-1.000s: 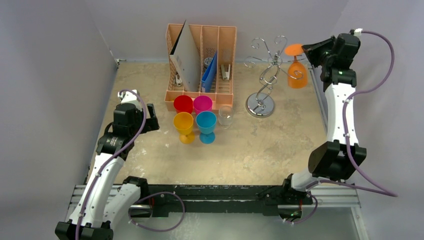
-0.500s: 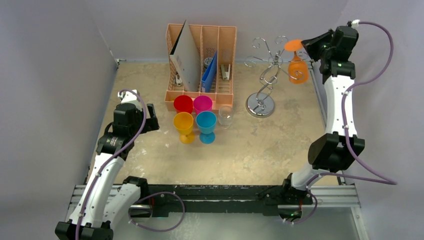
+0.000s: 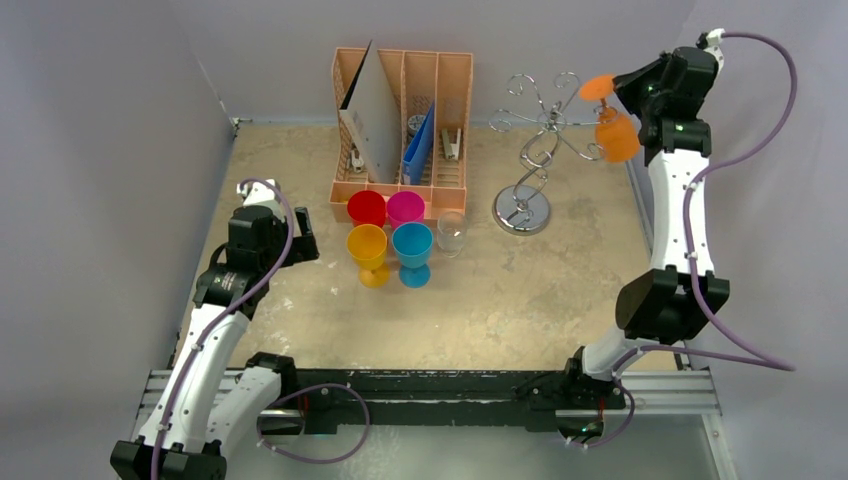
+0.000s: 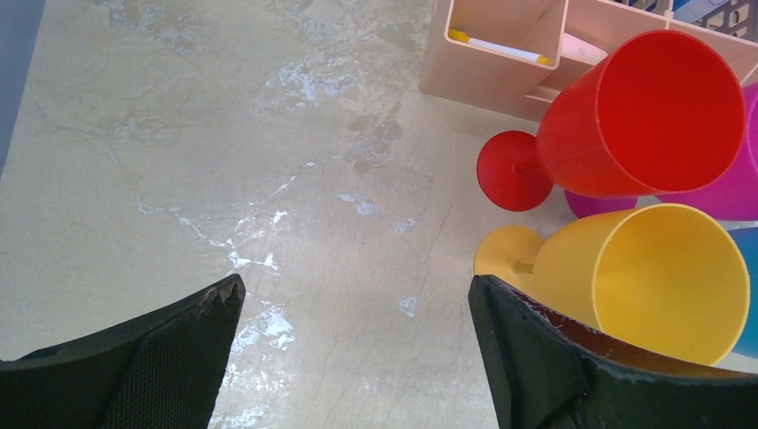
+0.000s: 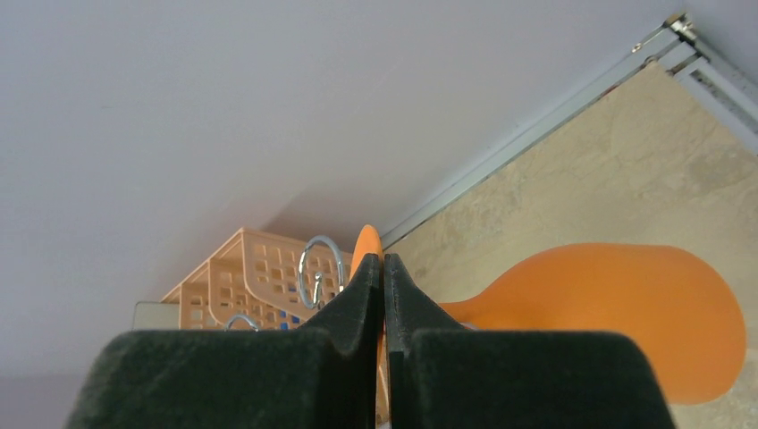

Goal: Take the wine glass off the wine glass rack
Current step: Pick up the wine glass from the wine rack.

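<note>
Finding: your wine glass, orange, hangs foot up and tilted at the right side of the wine glass rack, level with the rack's upper arms and well above the table. The bowl sits just beside the tip of the rack's right-hand wire arm. The top view does not show whether bowl and wire touch.

Your right gripper pinches the rim of the foot. In the right wrist view its fingers are pressed almost together, with only a sliver of orange between them. The bowl lies to one side, and a wire loop of the rack shows beyond.

The rack stands upright on its round disc base.

Left of the rack stands a peach slotted organiser. Nearer you than that are a clear tumbler, a red cup, a magenta cup, a yellow cup and a blue cup, grouped two by two.

Your left gripper sits farther left of the rack again, just past the cups. Its jaws are spread wide with nothing between them but bare table. In the left wrist view the red cup and the yellow cup lie just beside one finger.
</note>
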Robot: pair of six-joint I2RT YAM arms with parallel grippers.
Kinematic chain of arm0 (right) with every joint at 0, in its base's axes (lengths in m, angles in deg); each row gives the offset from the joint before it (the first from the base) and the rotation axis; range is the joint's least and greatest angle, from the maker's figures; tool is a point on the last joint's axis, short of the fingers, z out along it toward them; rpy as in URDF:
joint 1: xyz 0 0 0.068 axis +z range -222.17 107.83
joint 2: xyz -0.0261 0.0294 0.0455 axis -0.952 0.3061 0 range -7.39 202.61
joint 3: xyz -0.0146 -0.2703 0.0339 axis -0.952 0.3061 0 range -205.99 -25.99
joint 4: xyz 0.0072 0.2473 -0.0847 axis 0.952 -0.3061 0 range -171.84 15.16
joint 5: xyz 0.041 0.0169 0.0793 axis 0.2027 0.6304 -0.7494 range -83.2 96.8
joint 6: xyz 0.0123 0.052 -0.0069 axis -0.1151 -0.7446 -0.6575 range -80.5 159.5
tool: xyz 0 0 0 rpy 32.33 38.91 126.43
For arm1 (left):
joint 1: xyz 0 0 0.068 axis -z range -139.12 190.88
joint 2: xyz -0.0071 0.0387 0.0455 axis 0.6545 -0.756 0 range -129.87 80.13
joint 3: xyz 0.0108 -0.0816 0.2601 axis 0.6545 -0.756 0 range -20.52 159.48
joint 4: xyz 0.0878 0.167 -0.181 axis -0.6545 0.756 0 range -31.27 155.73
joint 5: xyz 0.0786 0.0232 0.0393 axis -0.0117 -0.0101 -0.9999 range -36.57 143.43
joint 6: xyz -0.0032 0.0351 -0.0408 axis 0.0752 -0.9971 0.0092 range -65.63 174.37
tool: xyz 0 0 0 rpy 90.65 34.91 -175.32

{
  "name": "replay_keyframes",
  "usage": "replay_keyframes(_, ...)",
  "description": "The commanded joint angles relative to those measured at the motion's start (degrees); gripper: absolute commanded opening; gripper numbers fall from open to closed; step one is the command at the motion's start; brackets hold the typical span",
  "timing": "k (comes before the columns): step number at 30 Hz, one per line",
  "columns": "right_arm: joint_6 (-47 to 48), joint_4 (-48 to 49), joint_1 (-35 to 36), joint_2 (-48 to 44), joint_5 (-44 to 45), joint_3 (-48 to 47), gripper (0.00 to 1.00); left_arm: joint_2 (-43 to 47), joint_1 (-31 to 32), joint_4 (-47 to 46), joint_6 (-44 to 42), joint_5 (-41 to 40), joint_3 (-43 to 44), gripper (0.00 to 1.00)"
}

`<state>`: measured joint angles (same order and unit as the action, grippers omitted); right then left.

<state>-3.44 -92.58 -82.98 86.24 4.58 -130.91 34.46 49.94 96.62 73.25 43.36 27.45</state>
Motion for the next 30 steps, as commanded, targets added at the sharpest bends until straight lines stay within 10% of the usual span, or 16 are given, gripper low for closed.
replay_keyframes(1, 3.8, 1.3, 0.0, -2.1, 4.1, -3.1, 0.00, -0.1, -0.4, -0.9, -0.6, -0.2, 0.7, 0.94)
replay_keyframes(22, 10.6, -5.0, -0.1, -19.3, 5.0, 6.9, 0.00, -0.4, -0.4, -1.2, -0.9, 1.0, 0.6, 0.94)
replay_keyframes(30, 10.2, -12.6, 0.0, -34.1, -9.4, 14.7, 0.00, -0.3, -0.4, -1.9, -2.4, 6.6, 0.8, 0.88)
